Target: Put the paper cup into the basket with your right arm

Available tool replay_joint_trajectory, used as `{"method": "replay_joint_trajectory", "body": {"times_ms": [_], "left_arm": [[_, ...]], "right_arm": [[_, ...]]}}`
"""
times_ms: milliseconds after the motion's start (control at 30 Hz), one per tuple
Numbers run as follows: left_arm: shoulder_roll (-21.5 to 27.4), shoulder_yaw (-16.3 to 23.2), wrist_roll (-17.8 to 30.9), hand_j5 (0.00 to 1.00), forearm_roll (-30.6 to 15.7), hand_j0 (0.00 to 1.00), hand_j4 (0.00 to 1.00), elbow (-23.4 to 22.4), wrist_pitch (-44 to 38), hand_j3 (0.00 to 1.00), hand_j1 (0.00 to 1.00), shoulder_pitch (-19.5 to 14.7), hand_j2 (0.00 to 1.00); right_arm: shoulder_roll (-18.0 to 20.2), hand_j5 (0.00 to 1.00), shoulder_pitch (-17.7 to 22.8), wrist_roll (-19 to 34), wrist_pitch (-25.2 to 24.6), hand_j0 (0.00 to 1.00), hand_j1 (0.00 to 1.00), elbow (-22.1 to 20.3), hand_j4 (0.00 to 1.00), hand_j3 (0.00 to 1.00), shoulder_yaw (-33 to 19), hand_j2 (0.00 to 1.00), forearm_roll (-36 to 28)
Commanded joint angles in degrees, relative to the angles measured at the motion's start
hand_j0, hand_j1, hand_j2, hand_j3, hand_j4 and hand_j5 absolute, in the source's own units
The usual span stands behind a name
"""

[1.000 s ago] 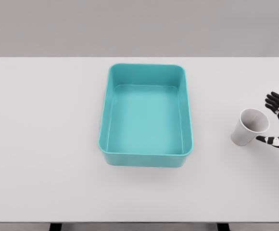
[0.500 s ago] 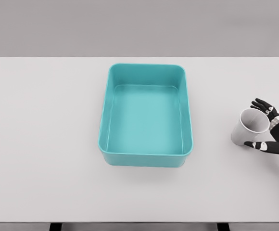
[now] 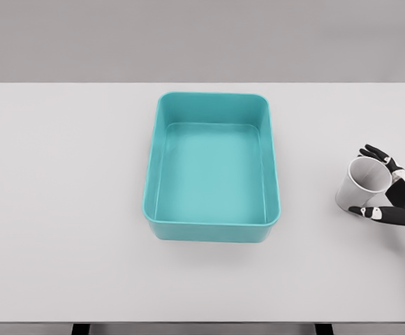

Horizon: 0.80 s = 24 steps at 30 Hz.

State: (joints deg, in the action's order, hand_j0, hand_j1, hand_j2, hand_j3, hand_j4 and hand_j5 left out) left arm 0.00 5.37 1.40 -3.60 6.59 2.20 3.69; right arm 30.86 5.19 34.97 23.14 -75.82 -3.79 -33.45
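Standing upright on the flat white table [image 3: 70, 209], the white paper cup [image 3: 359, 185] sits well to the right of the teal rectangular plastic basket [image 3: 213, 167], close to the table's right edge, its open mouth showing a pale grey inside. The right hand [image 3: 391, 192], black with white segments, comes in from the right edge and cups itself around the cup's right side. Its fingers [image 3: 376, 152] reach along the far side of the rim, while the thumb [image 3: 370, 211] lies against the near side low on the wall, so the cup stands between them. The fingers are narrowed about the cup and appear to touch it, though whether they grip it firmly cannot be told; the cup's base rests on the table. The basket lies with its long sides running away from the robot, near the middle of the table, its rounded corners and shallow floor in plain sight.
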Motion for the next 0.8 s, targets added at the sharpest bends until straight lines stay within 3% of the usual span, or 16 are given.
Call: {"method": "replay_joint_trajectory", "body": {"times_ms": [0, 300, 500, 533, 733, 767], "left_arm": [[0.00, 0.00, 0.01, 1.00, 0.00, 1.00, 1.00, 0.01, 0.00, 1.00, 1.00, 0.00, 1.00], [0.00, 0.00, 0.01, 1.00, 0.00, 1.00, 1.00, 0.01, 0.00, 1.00, 1.00, 0.00, 1.00], [0.00, 0.00, 0.01, 1.00, 0.00, 1.00, 1.00, 0.01, 0.00, 1.00, 1.00, 0.00, 1.00], [0.00, 0.00, 0.01, 1.00, 0.00, 1.00, 1.00, 0.01, 0.00, 1.00, 1.00, 0.00, 1.00], [0.00, 0.00, 0.01, 1.00, 0.00, 1.00, 1.00, 0.01, 0.00, 1.00, 1.00, 0.00, 1.00], [0.00, 0.00, 0.01, 1.00, 0.00, 1.00, 1.00, 0.01, 0.00, 1.00, 1.00, 0.00, 1.00]], "right_arm": [[-0.36, 1.00, -0.09, 0.03, -0.03, 1.00, 1.00, 0.23, 1.00, 1.00, 0.10, 1.00, 0.05], [-0.71, 1.00, -0.62, 0.03, -1.17, 1.00, 1.00, 1.19, 1.00, 1.00, 0.80, 1.00, 0.14], [-0.71, 0.95, -0.97, 0.03, -1.17, 0.95, 0.95, 1.72, 0.95, 0.95, 1.68, 0.95, 0.14], [-0.71, 0.88, -0.97, 0.03, -1.17, 0.88, 0.88, 1.72, 0.88, 0.88, 1.77, 0.88, 0.23], [-0.71, 0.74, -0.97, 0.03, -1.17, 0.74, 0.74, 1.55, 0.74, 0.74, 2.04, 0.74, 0.40], [-0.71, 0.68, -0.97, 0.03, -1.17, 0.68, 0.68, 1.46, 0.68, 0.68, 1.95, 0.68, 0.40]]}}
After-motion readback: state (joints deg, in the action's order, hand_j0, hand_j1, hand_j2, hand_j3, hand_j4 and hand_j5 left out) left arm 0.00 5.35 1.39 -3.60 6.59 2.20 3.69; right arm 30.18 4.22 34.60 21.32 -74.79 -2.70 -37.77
